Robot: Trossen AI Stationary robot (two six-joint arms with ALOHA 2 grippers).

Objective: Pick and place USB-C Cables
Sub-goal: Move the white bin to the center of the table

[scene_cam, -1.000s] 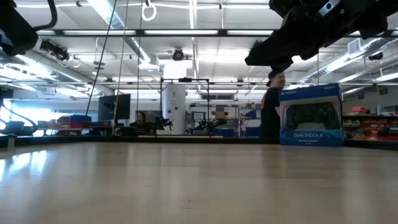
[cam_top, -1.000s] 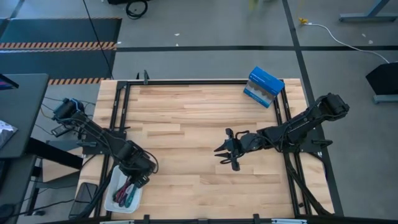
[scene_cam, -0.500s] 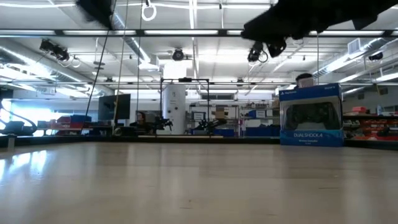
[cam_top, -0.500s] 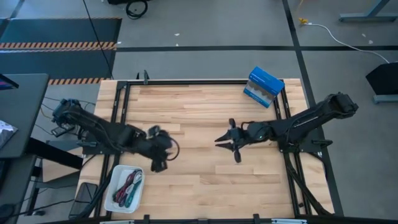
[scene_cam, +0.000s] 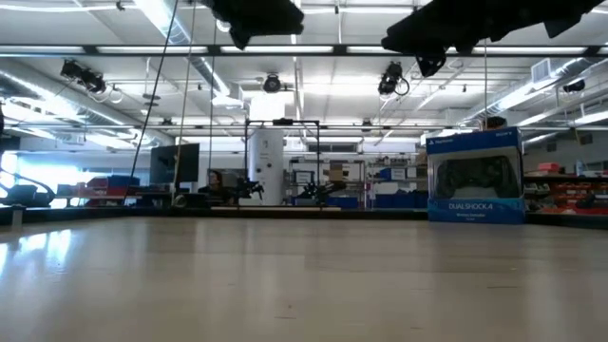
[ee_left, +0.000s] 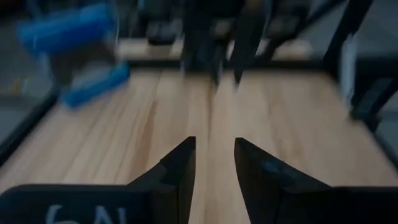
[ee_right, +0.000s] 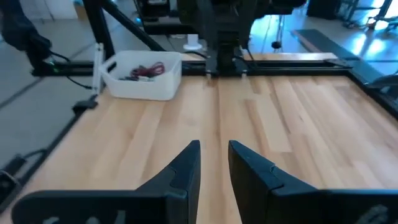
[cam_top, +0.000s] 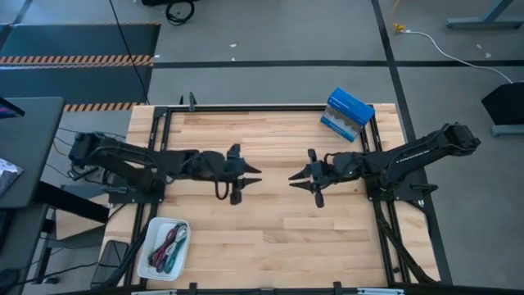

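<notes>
The USB-C cables [cam_top: 168, 243], a small heap of maroon, green and dark cords, lie inside the white tray [cam_top: 155, 265] at the table's near left corner; the right wrist view shows them too [ee_right: 145, 70]. My left gripper [cam_top: 250, 174] hangs above the table's middle, left of centre, level and pointing right. It is open with nothing between its fingers [ee_left: 214, 149]. My right gripper [cam_top: 296, 179] faces it from the right, a short gap away, also open and holding nothing [ee_right: 214, 149]. Both are well above the wood.
A blue-and-white box [cam_top: 348, 113] stands at the far right corner, also visible in the low view [scene_cam: 474, 177]. Black frame rails [cam_top: 246, 107] run along the table's edges. Bare wood [cam_top: 270, 238] lies below and in front of both grippers.
My left gripper has left the tray at the near left, risen and swung toward the table's middle, turning from pointing down to level. My right gripper has risen a little and drifted toward the far edge. The cables stay in the tray.
</notes>
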